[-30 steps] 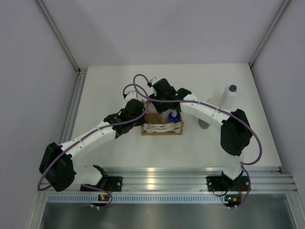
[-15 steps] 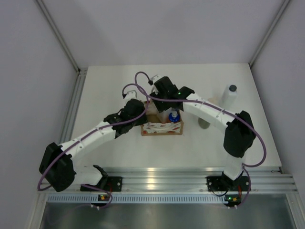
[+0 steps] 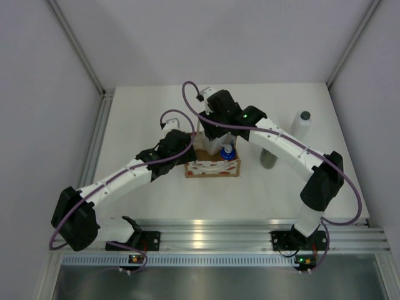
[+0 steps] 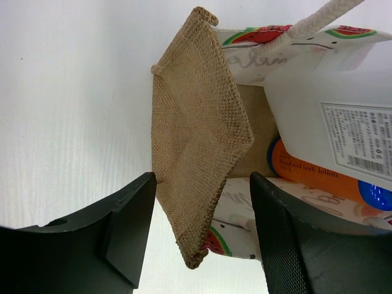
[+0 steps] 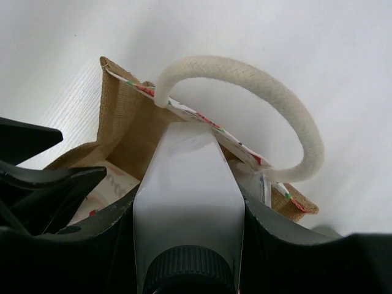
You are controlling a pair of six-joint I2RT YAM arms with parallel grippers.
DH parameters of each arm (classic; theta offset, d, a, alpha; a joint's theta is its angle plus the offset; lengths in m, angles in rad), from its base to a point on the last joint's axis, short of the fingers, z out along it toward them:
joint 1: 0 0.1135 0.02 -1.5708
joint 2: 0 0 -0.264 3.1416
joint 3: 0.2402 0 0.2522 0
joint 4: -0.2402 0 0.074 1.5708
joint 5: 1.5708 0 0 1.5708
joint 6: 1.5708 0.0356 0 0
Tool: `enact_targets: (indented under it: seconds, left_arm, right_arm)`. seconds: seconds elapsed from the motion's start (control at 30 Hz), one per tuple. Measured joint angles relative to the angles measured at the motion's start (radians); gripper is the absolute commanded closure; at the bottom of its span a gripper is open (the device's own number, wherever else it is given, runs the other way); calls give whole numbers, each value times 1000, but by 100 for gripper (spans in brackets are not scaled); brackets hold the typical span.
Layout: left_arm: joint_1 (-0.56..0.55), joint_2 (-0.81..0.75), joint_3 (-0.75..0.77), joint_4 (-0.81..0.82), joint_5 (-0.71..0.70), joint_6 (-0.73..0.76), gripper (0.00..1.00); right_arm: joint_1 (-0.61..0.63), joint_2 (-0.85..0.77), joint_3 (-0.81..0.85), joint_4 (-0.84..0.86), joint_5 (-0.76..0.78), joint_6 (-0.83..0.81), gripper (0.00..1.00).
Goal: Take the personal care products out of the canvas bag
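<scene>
Burlap fills the left wrist view: the left end panel of the canvas bag (image 4: pixel 199 131) sits between the fingers of the left gripper (image 4: pixel 202 184). That gripper was pinched shut a second ago and now stands open with a gap on each side, holding nothing. The bag rests mid-table (image 3: pixel 156 200), where it was before. Inside it is the orange bottle (image 4: pixel 312 174) with its blue top. Just beyond, the right gripper (image 5: pixel 187 196) is closed around a white bottle (image 5: pixel 184 177) with a dark cap (the cap points toward the wrist camera). Since a second ago its wrist has shifted toward the far side and its elbow has swung out to the right. A cream handle (image 5: pixel 269 104) loops up behind the held bottle. Right of the bag, a grey-green bottle (image 3: pixel 269 160) shows partly under that arm. Farther right a second white bottle (image 3: pixel 301 128) stands upright. Both are unmoved.
</scene>
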Motion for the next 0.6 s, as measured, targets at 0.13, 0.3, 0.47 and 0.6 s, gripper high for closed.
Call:
enact_targets:
  seconds: [0.13, 0.3, 0.47, 0.6]
  left_arm:
    - [0, 0, 0, 0, -3, 0, 33]
    - [0, -3, -3, 0, -3, 0, 33]
    - [0, -6, -4, 0, -4, 0, 33]
    - [0, -12, -6, 0, -5, -1, 33]
  right_arm:
    - [0, -24, 2, -24, -2, -1, 100]
    - [3, -27, 2, -34, -3, -2, 100]
    - [6, -27, 2, -36, -3, -4, 100]
    - [6, -27, 2, -36, -3, -5, 100]
